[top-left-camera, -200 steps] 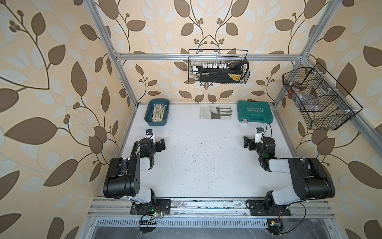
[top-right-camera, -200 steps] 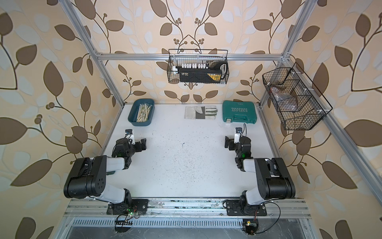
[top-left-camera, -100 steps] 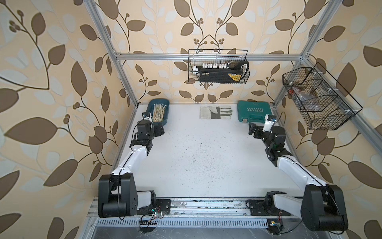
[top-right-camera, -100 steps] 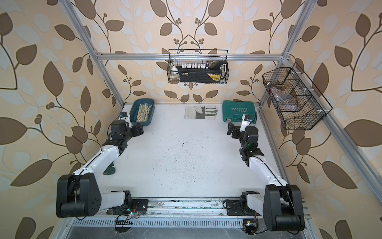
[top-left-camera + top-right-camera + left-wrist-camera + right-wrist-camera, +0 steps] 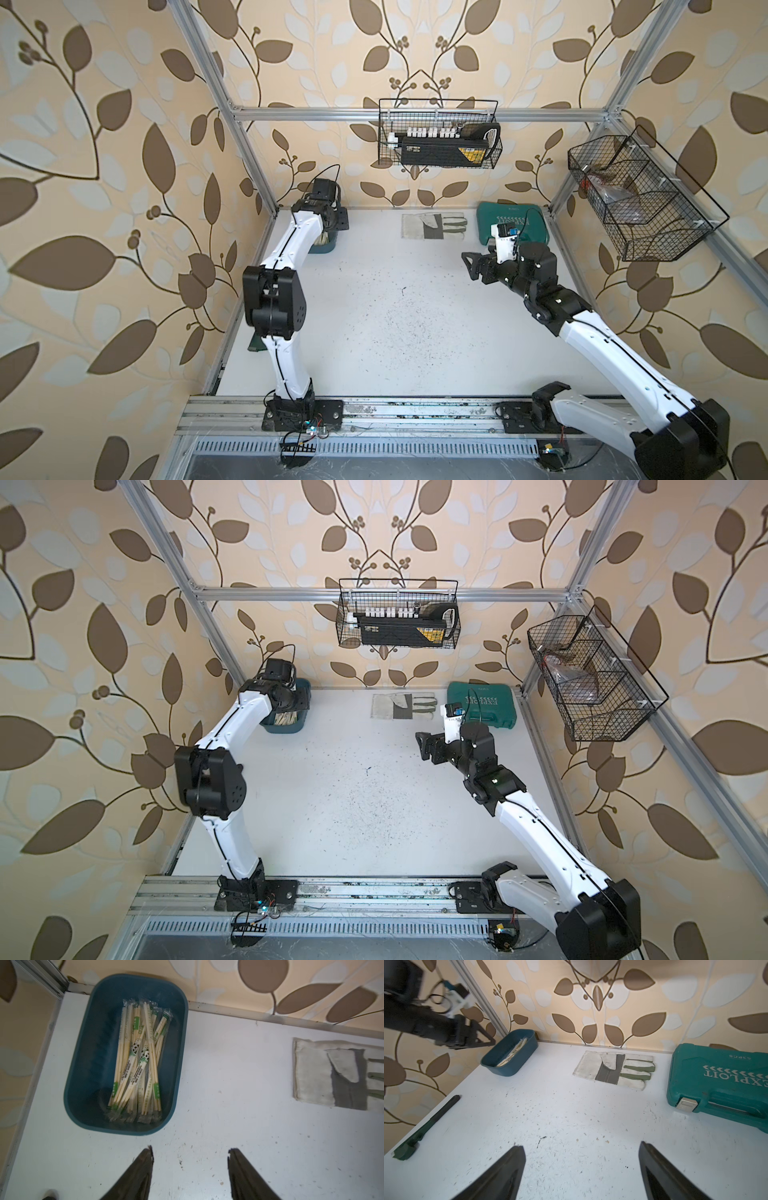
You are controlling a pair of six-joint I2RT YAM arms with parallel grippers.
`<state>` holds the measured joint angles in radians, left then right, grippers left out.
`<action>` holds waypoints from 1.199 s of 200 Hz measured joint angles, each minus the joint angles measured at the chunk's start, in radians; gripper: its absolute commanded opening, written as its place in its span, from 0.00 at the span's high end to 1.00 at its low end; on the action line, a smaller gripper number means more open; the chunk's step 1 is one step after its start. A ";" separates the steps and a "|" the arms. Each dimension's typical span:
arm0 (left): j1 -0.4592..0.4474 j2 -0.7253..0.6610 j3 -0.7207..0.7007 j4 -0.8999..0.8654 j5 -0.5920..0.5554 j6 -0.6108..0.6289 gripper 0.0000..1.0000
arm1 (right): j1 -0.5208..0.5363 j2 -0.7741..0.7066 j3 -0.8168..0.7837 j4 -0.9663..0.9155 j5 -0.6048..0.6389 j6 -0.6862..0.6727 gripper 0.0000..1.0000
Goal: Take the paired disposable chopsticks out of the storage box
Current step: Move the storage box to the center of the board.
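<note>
1. Both top views are bright and evenly lit. The white counter carries only faint, soft-edged shadows under the arms.
2. Wide-angle distortion splays the posts of the aluminium frame outward, and the wallpaper goes soft toward the corners.
3. The left wrist view is dimmer and cooler. The storage box is dark inside and the paired disposable chopsticks are slightly blurred. The left gripper shows its jaws as unfocused black shapes.
4. The right wrist view is warmer and brighter. The lettering on the tool case reads sharply, the left arm is smeared, and the right gripper is a dark blur.
</note>
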<state>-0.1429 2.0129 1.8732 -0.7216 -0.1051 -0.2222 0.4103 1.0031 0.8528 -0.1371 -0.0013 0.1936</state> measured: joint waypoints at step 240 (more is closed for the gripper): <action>0.057 0.401 0.335 -0.198 -0.023 0.064 0.98 | 0.100 -0.367 -0.419 0.217 0.342 -0.034 0.16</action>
<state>-0.0856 2.4142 2.2086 -0.9192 -0.1284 -0.1577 0.5106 0.6365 0.4339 0.0795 0.3408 0.1600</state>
